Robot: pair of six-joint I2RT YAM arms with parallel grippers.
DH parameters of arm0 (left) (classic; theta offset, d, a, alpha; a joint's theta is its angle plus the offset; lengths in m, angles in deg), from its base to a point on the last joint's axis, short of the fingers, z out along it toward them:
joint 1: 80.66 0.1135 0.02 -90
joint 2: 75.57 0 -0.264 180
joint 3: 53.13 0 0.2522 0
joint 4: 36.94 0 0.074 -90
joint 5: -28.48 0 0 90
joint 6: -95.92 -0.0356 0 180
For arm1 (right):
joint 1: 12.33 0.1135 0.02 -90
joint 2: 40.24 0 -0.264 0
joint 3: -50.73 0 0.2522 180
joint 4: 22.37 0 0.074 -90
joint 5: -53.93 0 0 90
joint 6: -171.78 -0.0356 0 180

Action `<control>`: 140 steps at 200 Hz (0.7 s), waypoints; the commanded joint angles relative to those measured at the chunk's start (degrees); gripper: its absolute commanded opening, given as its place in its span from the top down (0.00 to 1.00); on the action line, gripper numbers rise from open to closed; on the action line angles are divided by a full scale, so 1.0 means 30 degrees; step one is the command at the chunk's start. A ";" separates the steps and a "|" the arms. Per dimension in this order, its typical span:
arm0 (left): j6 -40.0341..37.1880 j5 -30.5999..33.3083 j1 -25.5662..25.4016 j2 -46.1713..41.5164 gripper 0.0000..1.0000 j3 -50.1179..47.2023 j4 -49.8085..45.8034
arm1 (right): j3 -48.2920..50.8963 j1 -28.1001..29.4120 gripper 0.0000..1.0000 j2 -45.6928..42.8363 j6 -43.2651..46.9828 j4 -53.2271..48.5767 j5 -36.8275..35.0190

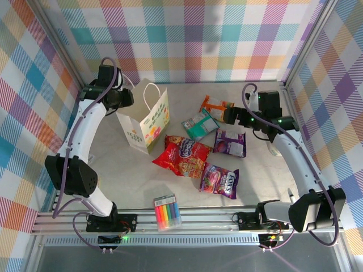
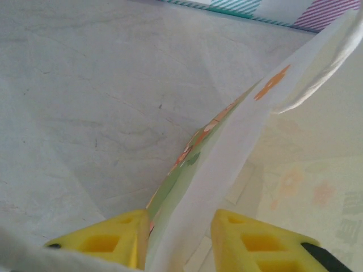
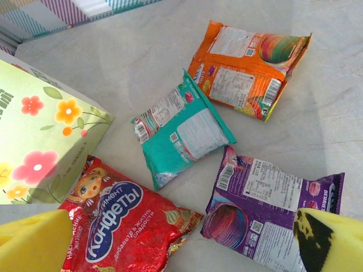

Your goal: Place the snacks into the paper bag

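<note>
Nearest the arm bases, the clear pack of markers [image 1: 167, 212] is to be left alone. Just beyond it the snacks are spread over the table [image 1: 125, 175]. All five are judged to be light, air-filled foil packets, crinkly and rather slippery, and apt to slide or buckle if pressed flat. Each is best taken by a crimped end seam or across a narrow edge. First comes a glossy purple packet [image 1: 219, 180]. Close against it lies the large red packet [image 1: 182, 156], printed with white Cyrillic lettering and a cartoon girl, its far corner just beside the foot of the paper bag [image 1: 144, 122]. Farther on are found the second purple packet [image 1: 229, 141], label side up, the teal-and-white packet [image 1: 199, 124] and, farthest, the orange packet [image 1: 215, 103]. High above these far packets the right gripper [image 1: 229, 116] is held spread wide, with nothing between its fingers. The bag stands upright at the left, white with a flower print, green lettering and twisted handles. It is judged thin, light and easily tipped or creased, so the rim is where it should be held. The left gripper [image 2: 178, 243] is set astride one wall of it, and a gap wider than the paper is seen between the yellow fingers [image 2: 102, 243], so the wall is not judged to be pinched.
</note>
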State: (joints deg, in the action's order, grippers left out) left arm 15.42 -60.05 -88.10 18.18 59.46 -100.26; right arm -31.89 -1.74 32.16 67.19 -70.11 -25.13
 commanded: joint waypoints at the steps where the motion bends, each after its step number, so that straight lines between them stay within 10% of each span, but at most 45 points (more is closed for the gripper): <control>1: -0.0088 -0.0425 0.0252 -0.0078 0.73 0.0604 -0.0860 | -0.0371 0.0220 0.00 0.0124 -0.0007 0.0046 -0.0133; 140: 0.1476 -0.1952 0.0167 -0.2888 0.87 -0.2258 -0.1459 | 0.1053 0.0278 0.00 -0.0516 0.0959 0.0396 -0.0130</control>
State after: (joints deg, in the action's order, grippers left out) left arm 18.13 -62.30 -87.95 12.96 55.13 -104.74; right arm -30.06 -1.37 32.29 68.44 -69.58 -25.50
